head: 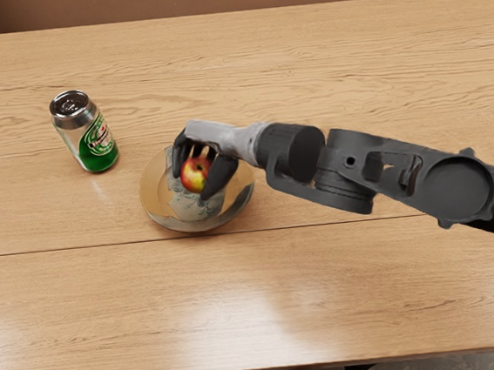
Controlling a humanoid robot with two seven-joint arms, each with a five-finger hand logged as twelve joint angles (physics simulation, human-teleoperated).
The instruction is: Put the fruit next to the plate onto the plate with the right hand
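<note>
A red and yellow apple (pixel 194 173) is held over the middle of a shiny metal plate (pixel 164 212) near the table's centre. My right hand (pixel 196 165) has its dark fingers curled around the apple, thumb on the lower right side. The right arm (pixel 377 177) reaches in from the right edge of the picture. Whether the apple touches the plate's surface is hidden by the hand. No left arm shows.
A green drink can (pixel 85 131) with a silver top stands upright to the upper left of the plate, a short gap away. The wooden table (pixel 259 306) extends widely in front and behind.
</note>
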